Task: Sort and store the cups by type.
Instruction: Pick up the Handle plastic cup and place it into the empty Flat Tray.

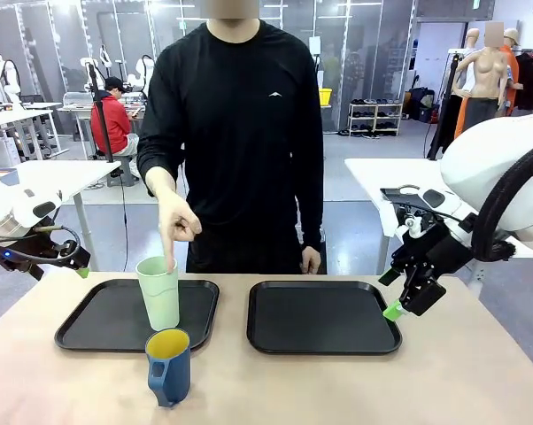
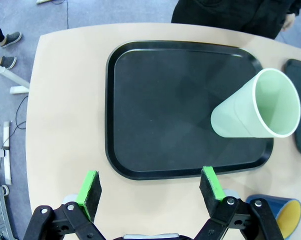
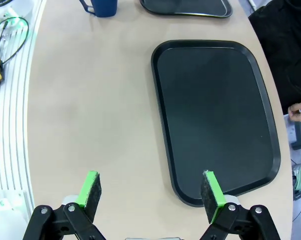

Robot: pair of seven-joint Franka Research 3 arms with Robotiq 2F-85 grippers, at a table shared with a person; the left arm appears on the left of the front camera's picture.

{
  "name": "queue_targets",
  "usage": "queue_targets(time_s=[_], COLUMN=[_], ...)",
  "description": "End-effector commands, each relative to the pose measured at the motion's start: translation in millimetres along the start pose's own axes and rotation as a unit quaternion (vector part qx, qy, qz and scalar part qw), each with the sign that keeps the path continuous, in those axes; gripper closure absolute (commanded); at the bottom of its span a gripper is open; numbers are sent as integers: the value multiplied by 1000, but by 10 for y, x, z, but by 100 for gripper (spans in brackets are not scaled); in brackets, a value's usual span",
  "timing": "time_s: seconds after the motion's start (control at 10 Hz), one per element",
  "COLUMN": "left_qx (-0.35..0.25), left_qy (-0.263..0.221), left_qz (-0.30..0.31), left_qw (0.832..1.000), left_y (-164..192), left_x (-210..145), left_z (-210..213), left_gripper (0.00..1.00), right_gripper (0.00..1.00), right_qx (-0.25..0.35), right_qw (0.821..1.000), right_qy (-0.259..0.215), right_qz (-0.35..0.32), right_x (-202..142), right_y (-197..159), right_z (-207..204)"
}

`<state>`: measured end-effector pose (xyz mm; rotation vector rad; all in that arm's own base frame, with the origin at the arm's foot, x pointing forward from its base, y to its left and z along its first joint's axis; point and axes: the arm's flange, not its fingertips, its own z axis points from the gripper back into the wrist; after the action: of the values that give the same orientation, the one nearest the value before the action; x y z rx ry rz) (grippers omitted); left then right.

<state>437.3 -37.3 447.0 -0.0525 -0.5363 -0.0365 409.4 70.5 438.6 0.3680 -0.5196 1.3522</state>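
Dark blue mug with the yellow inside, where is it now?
Front view: the dark blue handled mug stands left of centre, just off the near edge of the left black tray, before the pale mint-green tumbler.

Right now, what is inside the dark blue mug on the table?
Inside the dark blue mug I see its yellow inner wall, and nothing rises above the rim. The near wall covers the bottom, so something small there cannot be excluded.

You'll see the tall mint-green tumbler [image 1: 158,294] upright on the black tray [image 1: 98,323], lower left of the front frame, and just below it the dark blue, yellow-lined mug [image 1: 168,367] upright on the counter [image 1: 355,390].
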Motion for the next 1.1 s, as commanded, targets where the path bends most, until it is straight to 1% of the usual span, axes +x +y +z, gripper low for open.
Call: queue_targets(time_s=[0.0,1.0], left_qx=[-3,0], left_qy=[0,0], left_qz=[2,0], left_qw=[1000,1000], left_y=[11,0], left_x=[2,0], left_z=[3,0], left_gripper=[0,0], right_gripper=[0,0], right_qx=[-1,-1], right_qw=[1000,1000], right_qy=[4,4], right_qz=[-1,-1], right_x=[-4,-4], right_y=[29,29], right_z=[14,14])
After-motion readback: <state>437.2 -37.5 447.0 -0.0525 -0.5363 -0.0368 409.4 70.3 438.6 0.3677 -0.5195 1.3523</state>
